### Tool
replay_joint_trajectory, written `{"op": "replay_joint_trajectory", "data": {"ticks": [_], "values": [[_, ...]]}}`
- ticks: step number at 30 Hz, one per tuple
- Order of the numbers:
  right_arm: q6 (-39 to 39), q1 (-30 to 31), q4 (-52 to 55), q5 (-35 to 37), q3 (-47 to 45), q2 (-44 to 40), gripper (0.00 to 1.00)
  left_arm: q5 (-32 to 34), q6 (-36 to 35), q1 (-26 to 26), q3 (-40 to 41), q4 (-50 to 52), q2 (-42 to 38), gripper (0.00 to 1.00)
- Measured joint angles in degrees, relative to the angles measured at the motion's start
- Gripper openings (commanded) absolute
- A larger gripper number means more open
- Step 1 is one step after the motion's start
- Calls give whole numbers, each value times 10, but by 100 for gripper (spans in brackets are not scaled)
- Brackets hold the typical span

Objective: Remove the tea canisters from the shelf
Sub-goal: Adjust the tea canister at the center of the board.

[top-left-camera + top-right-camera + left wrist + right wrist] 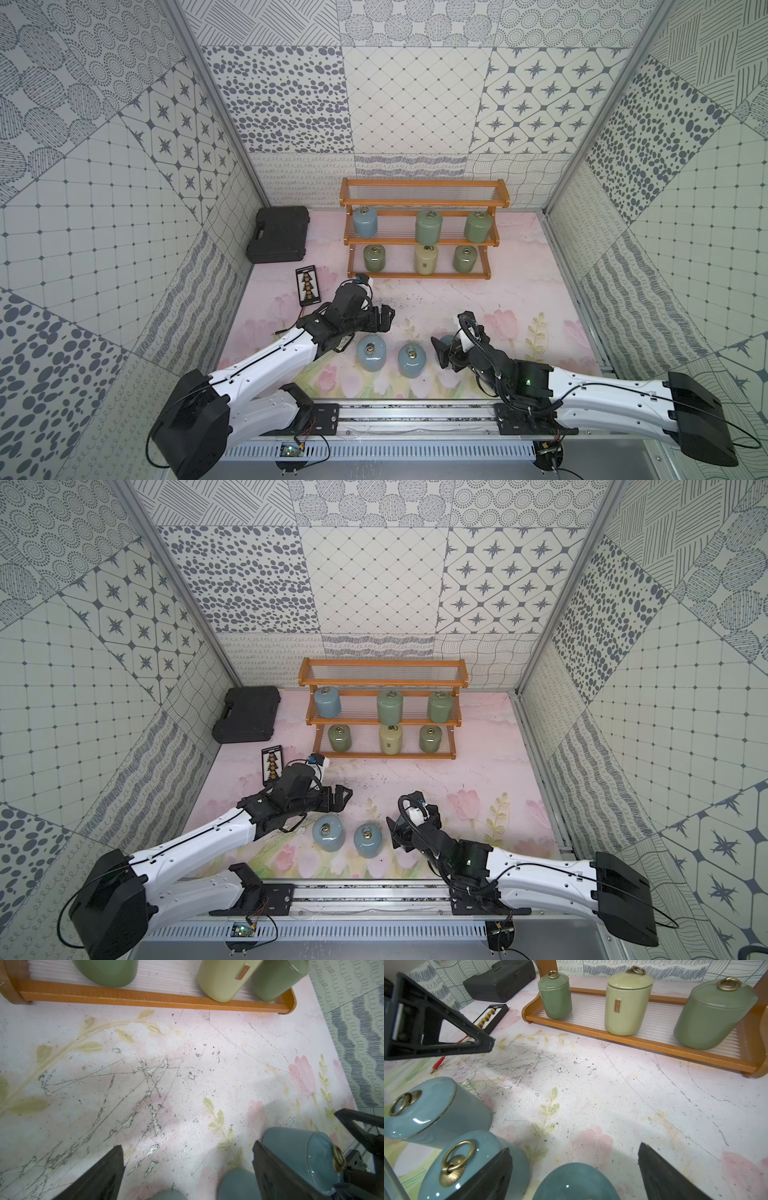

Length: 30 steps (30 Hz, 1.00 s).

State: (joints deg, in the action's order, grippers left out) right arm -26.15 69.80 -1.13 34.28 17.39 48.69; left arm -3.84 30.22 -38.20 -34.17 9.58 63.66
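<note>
White arm links (266, 357), black joints (195, 415), thin black cables (590, 388), green status light (528, 381).

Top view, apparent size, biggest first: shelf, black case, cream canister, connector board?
1. shelf
2. black case
3. connector board and cream canister look about the same size here, so I am not ranking those two.

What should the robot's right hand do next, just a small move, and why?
Probably close the right hand: its jaws stand open around a blue canister resting on the table, while the cream canister and others sit on the shelf.
</note>
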Motion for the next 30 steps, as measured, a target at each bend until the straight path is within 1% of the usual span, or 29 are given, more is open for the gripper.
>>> {"op": "replay_joint_trajectory", "data": {"ticks": [2, 4, 6, 10, 14, 17, 22, 26, 30], "values": [[-2, -4, 29, 3, 24, 0, 88, 2, -2, 0, -6, 14, 7, 98], [-7, -17, 57, -3, 48, 0, 84, 2, -2, 0, -8, 27, 13, 98], [-17, -52, 85, -24, 73, 1, 80, 2, -1, 0, -8, 40, 17, 97], [-35, -133, 137, -83, 115, 8, 76, 5, 7, -3, -7, 66, 20, 94], [-37, -170, 192, -145, 172, 48, 75, 15, 14, -16, -7, 91, 21, 88], [-37, -182, 222, -189, 211, 92, 75, 21, 23, -30, -9, 110, 23, 83], [-37, -185, 270, -250, 238, 151, 72, 42, 39, -61, -18, 134, 31, 77], [-37, -185, 306, -289, 241, 178, 71, 55, 57, -83, -20, 141, 32, 76], [-37, -185, 333, -309, 243, 189, 70, 67, 75, -101, -17, 144, 29, 76]]}}
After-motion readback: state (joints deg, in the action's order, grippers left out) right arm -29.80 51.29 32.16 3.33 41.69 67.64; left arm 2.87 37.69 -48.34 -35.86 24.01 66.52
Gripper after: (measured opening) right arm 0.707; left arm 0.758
